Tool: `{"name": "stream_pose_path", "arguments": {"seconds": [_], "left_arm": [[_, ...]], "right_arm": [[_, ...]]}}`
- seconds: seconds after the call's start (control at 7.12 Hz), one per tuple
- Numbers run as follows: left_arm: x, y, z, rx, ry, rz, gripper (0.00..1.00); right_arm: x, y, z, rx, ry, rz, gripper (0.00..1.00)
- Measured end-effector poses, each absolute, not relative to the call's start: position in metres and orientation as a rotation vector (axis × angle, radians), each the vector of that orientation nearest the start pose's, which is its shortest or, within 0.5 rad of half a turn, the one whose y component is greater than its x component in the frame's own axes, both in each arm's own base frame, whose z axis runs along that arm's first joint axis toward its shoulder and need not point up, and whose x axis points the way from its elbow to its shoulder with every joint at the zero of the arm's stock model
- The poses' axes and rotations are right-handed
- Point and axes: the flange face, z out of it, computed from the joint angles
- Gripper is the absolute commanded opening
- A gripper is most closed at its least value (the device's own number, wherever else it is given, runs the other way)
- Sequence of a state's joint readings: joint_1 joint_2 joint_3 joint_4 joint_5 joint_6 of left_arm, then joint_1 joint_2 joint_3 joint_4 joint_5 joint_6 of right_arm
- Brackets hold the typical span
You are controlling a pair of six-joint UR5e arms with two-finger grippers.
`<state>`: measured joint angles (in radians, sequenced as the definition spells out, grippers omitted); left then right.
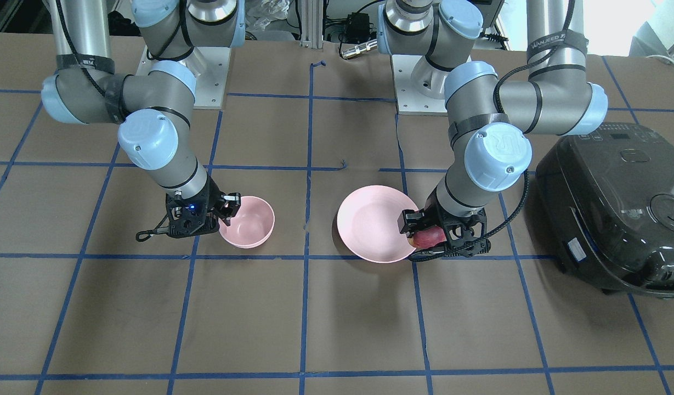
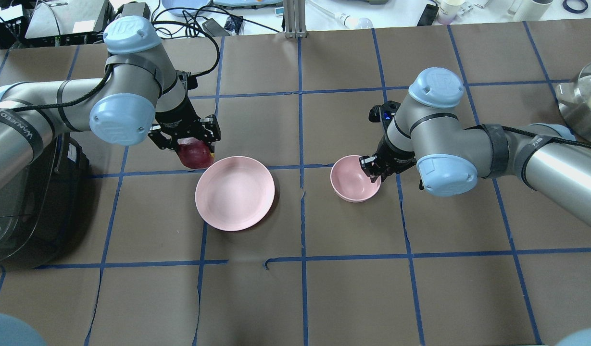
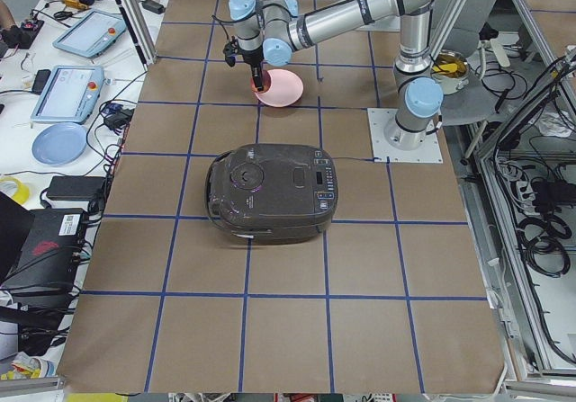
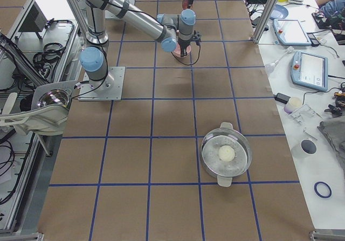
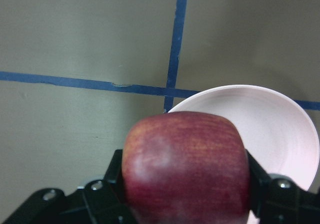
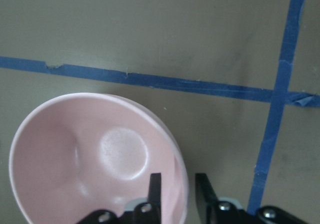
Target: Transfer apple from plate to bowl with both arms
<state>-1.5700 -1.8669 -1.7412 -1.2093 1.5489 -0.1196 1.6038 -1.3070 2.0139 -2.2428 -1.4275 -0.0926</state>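
Apple (image 5: 186, 166), dark red, blocky: clamped in left hand (image 2: 191, 142), raised just off rim of wide pale pink plate (image 2: 235, 193). Small deep pink bowl (image 2: 354, 180) beyond plate, rim between right hand's opening fingers. Best carried level across plate, released low.

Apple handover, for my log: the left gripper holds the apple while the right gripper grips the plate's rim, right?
No: the right gripper is opening around the bowl's rim, not the plate's, as the right wrist-mounted view shows. The left gripper does hold the apple.
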Motion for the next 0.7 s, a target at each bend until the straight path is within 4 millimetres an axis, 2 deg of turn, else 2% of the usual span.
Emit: {"name": "stream_pose_path", "arguments": {"seconds": [0.28,0.42,0.7], "left_arm": [[-0.138,-0.563,0.287,-0.188,3.154,0.154,0.01],[-0.142,-0.563,0.289,-0.190,3.167,0.147,0.01],[-0.164,-0.566,0.296,-0.266,3.250,0.128,0.00]], "right_arm": [[0.162,-0.504,0.224,-0.181,2.999,0.028,1.00],[0.159,-0.510,0.239,-0.177,3.007,0.007,1.00],[0.149,-0.527,0.292,-0.157,3.041,0.057,1.00]]}}
